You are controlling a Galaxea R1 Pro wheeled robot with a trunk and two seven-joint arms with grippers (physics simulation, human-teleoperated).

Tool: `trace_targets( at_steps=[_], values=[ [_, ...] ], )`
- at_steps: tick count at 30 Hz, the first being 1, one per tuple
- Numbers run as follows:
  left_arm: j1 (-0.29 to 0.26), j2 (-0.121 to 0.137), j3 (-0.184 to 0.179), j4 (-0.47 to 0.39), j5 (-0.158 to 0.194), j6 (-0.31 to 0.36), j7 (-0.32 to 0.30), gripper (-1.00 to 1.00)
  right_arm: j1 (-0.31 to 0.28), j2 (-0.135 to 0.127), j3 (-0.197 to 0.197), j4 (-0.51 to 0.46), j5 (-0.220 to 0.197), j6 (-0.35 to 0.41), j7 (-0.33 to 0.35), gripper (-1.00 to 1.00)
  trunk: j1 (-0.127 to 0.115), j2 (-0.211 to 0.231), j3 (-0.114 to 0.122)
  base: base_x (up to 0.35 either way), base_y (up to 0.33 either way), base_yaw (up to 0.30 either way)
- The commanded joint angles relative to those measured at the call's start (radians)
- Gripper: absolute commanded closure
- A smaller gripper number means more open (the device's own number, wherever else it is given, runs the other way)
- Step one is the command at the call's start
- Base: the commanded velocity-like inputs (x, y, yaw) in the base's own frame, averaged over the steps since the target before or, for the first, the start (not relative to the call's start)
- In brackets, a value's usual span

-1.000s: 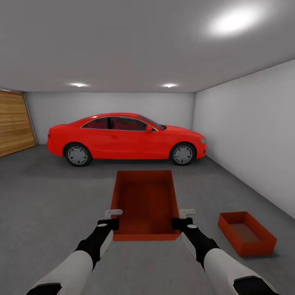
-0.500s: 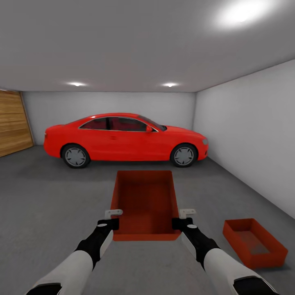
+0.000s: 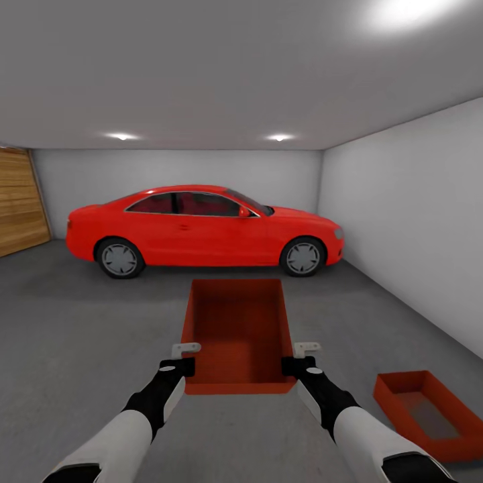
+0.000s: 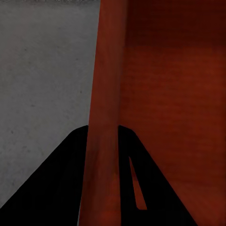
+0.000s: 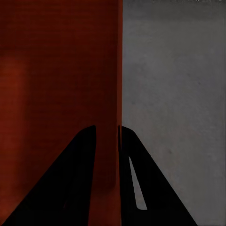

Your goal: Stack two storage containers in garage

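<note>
I am holding a red-orange container [image 3: 236,329] out in front of me, up off the grey garage floor [image 3: 80,335]. It is a long box with thin flat walls, a flat bottom and no lid. It looks smooth and plain inside.

My left gripper [image 3: 180,365] pinches the left side wall near the end closest to me. In my left wrist view the thin red wall [image 4: 106,117] runs right between my two dark fingers [image 4: 61,183], and they are closed down tight on it. My right gripper [image 3: 295,365] does the same on the right side wall. In my right wrist view the wall edge [image 5: 117,141] sits in the narrow slot between my fingers [image 5: 66,183].

The other container [image 3: 429,414] is the same shape and colour. It rests on the floor, low down to my right, well apart from the one I hold.

The floor is dull grey and a bit spotty. Far ahead a shiny red car [image 3: 201,228] stands sideways by the white back wall [image 3: 174,168]. A wooden door [image 3: 20,201] is at the far left.
</note>
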Motion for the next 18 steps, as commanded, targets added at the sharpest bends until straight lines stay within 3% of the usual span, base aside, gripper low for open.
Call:
trace_targets(
  at_steps=[1,18],
  values=[
    [-0.001,-0.002,0.03,-0.048,0.036,0.008,0.067,1.0,0.001,0.0,0.005,-0.001,-0.026,0.005,0.007,1.0,0.001,-0.001,0.0,0.322,0.0,0.0],
    [-0.001,-0.002,0.03,-0.048,0.036,0.008,0.067,1.0,0.001,0.0,0.005,-0.001,-0.026,0.005,0.007,1.0,0.001,-0.001,0.0,0.322,0.0,0.0]
  ],
)
